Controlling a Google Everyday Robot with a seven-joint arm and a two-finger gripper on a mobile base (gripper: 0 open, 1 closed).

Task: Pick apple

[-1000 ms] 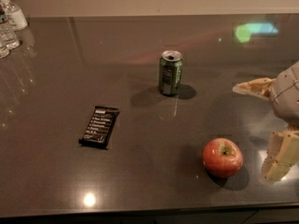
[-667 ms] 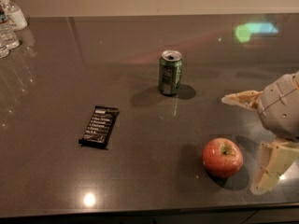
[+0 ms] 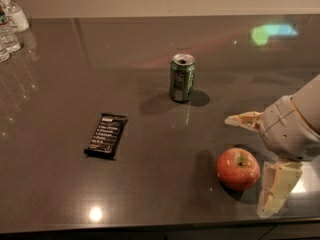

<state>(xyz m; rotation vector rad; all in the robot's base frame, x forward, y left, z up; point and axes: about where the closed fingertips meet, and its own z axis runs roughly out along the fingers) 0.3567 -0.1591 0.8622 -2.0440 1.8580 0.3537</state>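
Evidently the pick is only beginning: the apple is sitting on the desk, forward-right of the green can. The tool, farther right of the can, is gaping wide, gripping nothing. Closing and lifting are remaining.

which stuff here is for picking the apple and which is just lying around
For the job:
apple, front right on the table
gripper, open, at the apple's right side

Lying about:
can
black bar
bottles, far left corner
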